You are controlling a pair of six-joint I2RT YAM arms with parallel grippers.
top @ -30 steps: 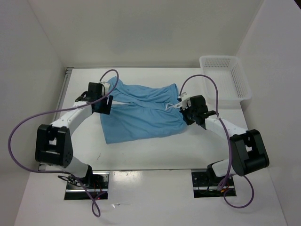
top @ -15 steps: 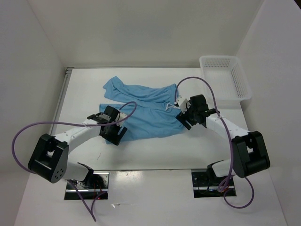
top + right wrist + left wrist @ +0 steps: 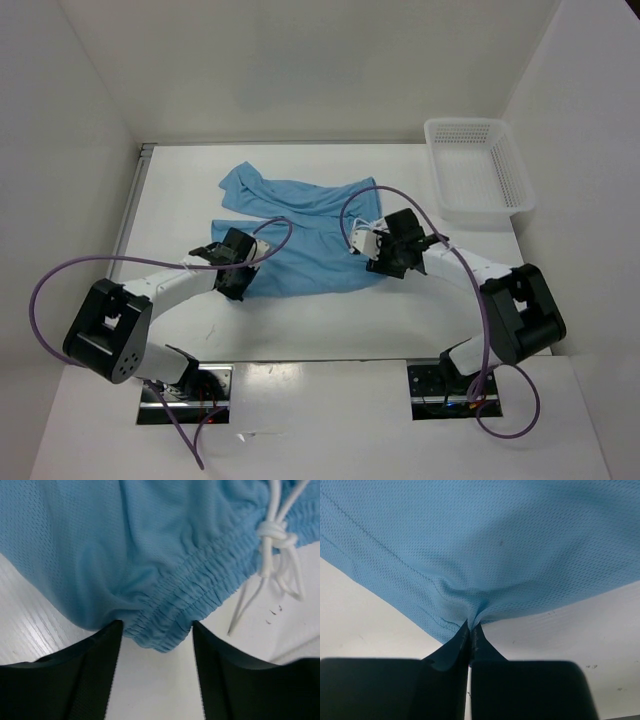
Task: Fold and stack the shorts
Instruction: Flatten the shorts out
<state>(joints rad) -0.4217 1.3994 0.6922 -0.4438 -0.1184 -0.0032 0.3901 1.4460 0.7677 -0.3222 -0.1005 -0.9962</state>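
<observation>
Between the spread jaws of the right gripper (image 3: 156, 626) lies the shorts' (image 3: 310, 255) waistband (image 3: 200, 577) corner, ungripped. The left gripper (image 3: 470, 628) is clamped on the hem directly ahead of it. Lifting now could drag one side and bunch the fabric.

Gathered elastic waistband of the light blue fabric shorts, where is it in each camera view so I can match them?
Top external: the gathered elastic waistband runs down the right edge of the light blue fabric shorts, centre-right.
Left wrist: not in it; only plain fabric and a stitched hem.
Right wrist: the waistband crosses from lower centre to upper right, beside the knotted white drawstring.
Shared landmark: the white table under the shorts.
</observation>
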